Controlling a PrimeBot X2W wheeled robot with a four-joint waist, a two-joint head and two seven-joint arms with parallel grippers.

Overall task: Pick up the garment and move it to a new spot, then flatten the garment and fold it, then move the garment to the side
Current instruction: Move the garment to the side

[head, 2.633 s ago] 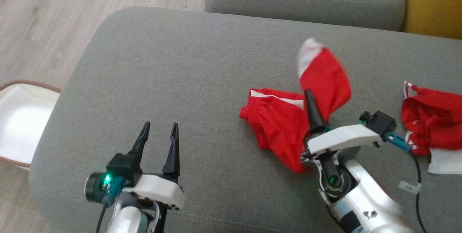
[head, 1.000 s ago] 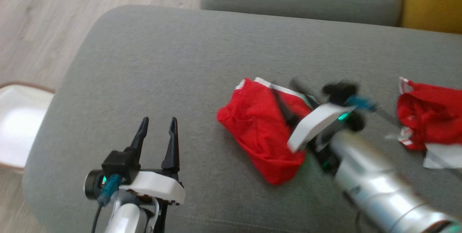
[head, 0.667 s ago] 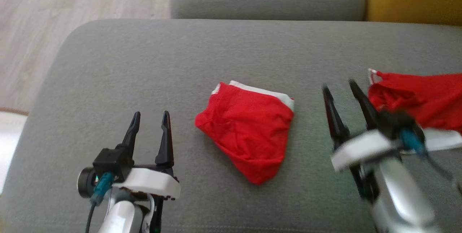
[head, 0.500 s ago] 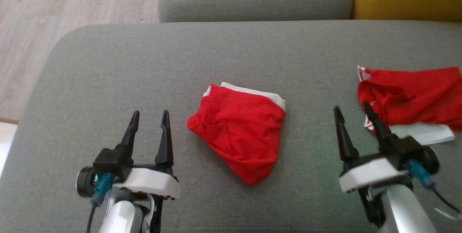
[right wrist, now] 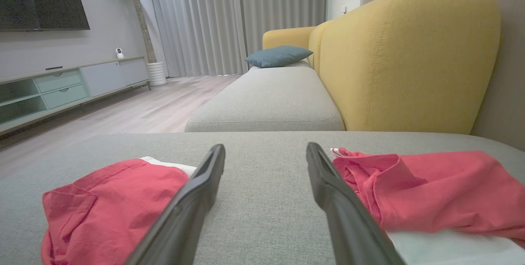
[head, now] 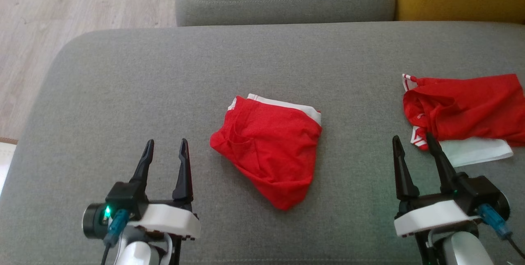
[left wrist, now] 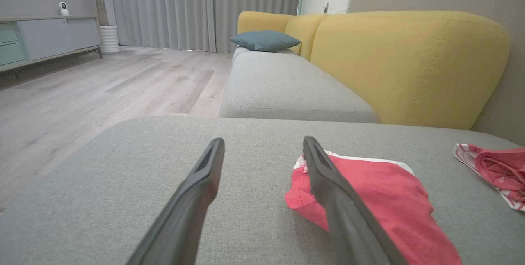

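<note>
Both hands spread and empty: right hand (head: 412, 136) has let go and backed off the garment (head: 270, 146), left hand (head: 166, 140) idle; fold looks done, side move pending.

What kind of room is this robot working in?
Most likely a home living room. There is a grey and yellow sofa, a dark television on the wall above a low cabinet, and long grey curtains reaching down to a wooden floor.

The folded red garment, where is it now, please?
In the head view the folded garment lies on the grey cushion, between the left tool and right tool.
</note>
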